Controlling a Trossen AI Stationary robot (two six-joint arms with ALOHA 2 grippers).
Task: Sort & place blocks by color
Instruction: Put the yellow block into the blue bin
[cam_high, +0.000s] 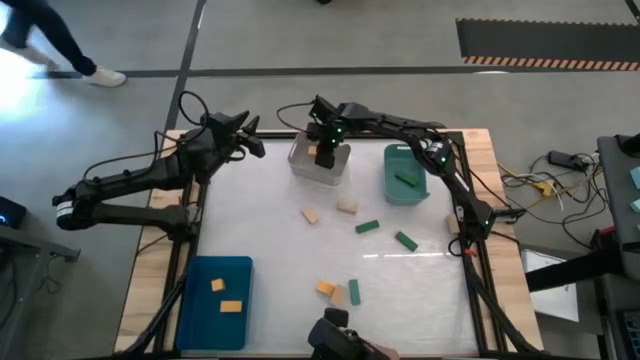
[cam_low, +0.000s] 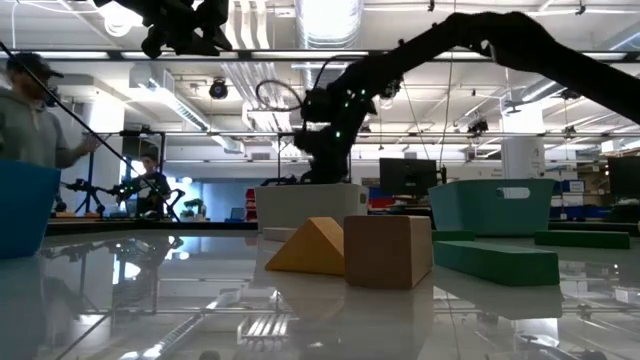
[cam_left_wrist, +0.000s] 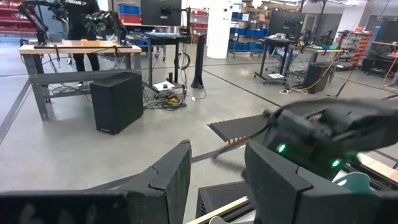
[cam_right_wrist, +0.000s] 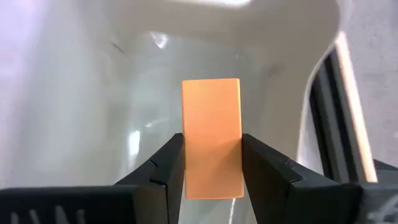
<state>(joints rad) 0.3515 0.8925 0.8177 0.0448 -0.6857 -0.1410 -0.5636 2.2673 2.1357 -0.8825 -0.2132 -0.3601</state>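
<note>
The right gripper (cam_right_wrist: 211, 165) clamps a flat-faced orange rectangular block (cam_right_wrist: 211, 137) between its two dark fingers, holding it upright directly above the open clear plastic bin (cam_high: 320, 165) at about twelve o'clock on the white table (cam_high: 260, 230). The block's face is smooth and evenly coloured, taller than it is wide, with crisp edges. Beside that bin, toward one o'clock, a teal bin (cam_high: 405, 190) holds a green bar (cam_high: 407, 179). Loose pieces lie around the table's centre: two pale tan oblong wooden blocks (cam_high: 346, 207), two green bars (cam_high: 367, 227), and, toward six o'clock, an orange wedge (cam_low: 308, 247) touching a tan block (cam_low: 388, 251) with another green bar just beside them. A blue bin (cam_high: 215, 300) at seven o'clock contains two orange blocks (cam_high: 231, 306). The left gripper (cam_left_wrist: 214, 171) hangs over the table's edge at ten o'clock, its jaws apart and empty.
</note>
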